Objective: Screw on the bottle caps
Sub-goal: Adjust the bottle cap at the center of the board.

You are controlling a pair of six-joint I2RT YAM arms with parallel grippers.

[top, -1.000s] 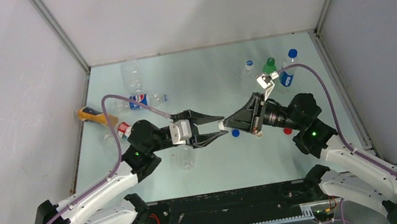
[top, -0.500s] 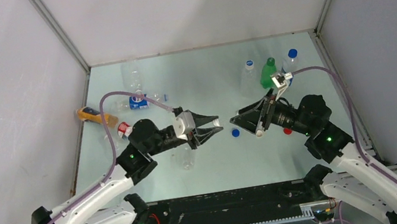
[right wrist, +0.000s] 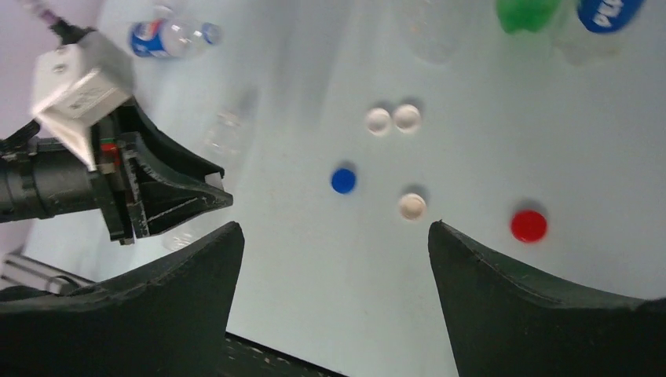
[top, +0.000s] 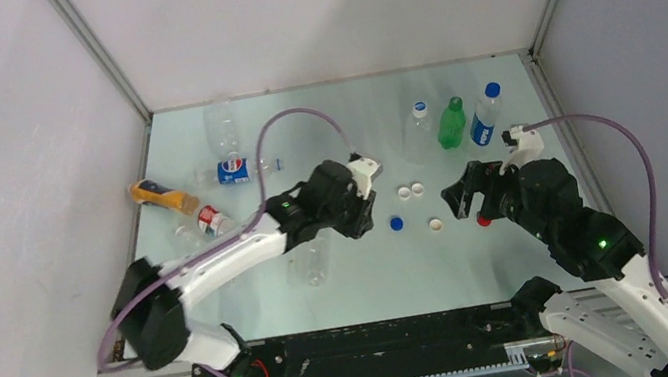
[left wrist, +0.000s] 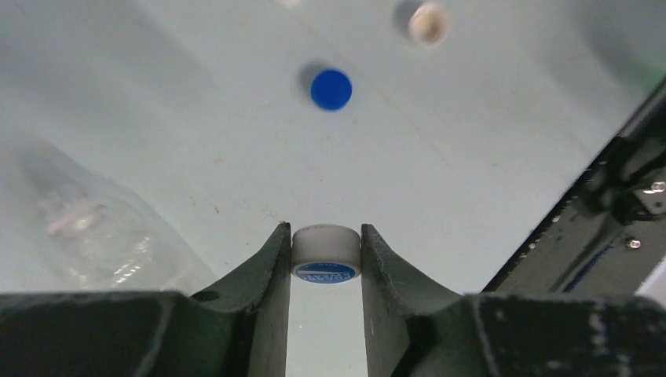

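My left gripper (left wrist: 326, 251) is shut on a white bottle cap (left wrist: 326, 250) with a blue top, pinched at its fingertips above the table. In the top view this gripper (top: 363, 212) hangs at mid-table to the right of a clear bottle (top: 313, 263) lying on its side. My right gripper (right wrist: 334, 236) is open with nothing between its fingers, and in the top view it (top: 462, 197) stands to the right of the loose caps. On the table lie two white caps (top: 410, 191), a blue cap (top: 396, 223), a cream cap (top: 435, 225) and a red cap (top: 484, 220).
A clear bottle (top: 418, 130), a green bottle (top: 450, 122) and a blue-labelled bottle (top: 485, 114) stand at the back right. At the left lie an orange bottle (top: 159, 196), a blue-labelled one (top: 231, 171) and a red-labelled one (top: 203, 219). Walls enclose three sides.
The two grippers met at mid-table; the left shut on the white cap and the right let go of it. The right arm drew back to the right, and the left turned downward.
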